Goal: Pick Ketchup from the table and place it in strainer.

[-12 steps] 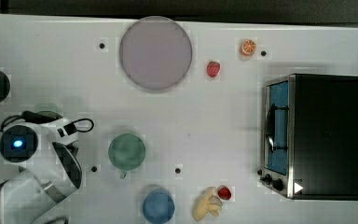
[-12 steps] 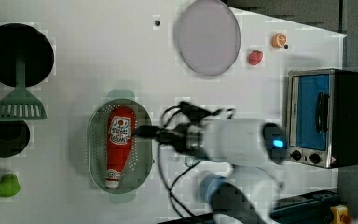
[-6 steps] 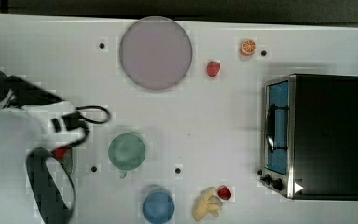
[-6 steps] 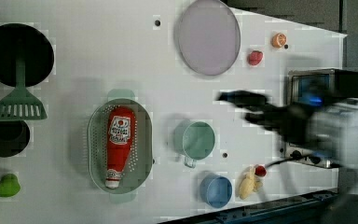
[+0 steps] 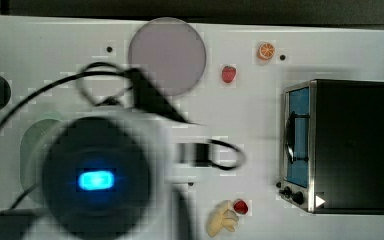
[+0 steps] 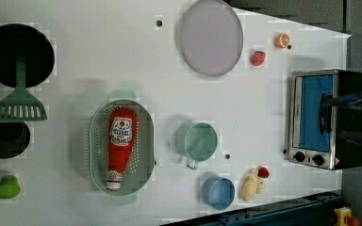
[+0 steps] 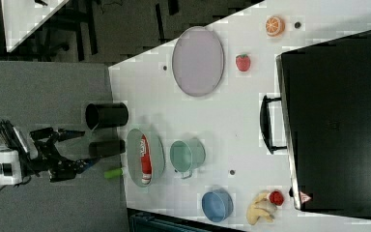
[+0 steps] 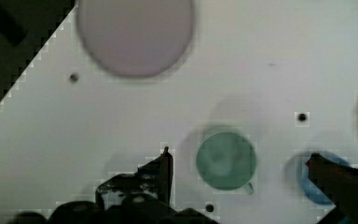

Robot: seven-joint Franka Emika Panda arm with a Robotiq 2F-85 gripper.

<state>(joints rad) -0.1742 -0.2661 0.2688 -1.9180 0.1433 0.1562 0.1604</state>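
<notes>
The ketchup (image 6: 121, 141), a long red bottle with a white label, lies inside the strainer (image 6: 94, 146), a pale green oval basket at the left view's lower left. In the right view the ketchup (image 7: 145, 157) lies in the strainer (image 7: 133, 166) as well. My gripper (image 7: 79, 149) is open and empty, well away from the basket at the right view's left. In the wrist view the gripper (image 8: 238, 154) spreads wide, high over the round green cup (image 8: 226, 161). In the top view my arm covers most of the strainer (image 5: 30, 145) and hides the ketchup.
A toaster oven (image 6: 316, 117) stands at the left view's right. A purple plate (image 6: 210, 36), strawberry (image 6: 258, 58) and orange slice (image 6: 282, 40) lie above. The blue bowl (image 6: 218, 192) and banana (image 6: 251, 184) sit low. A green spatula (image 6: 20, 106) and black pots are at the left view's left.
The arm has come up towards the top camera and looms much larger there; in the left view it has swung off to the right edge. The ketchup stays in the strainer.
</notes>
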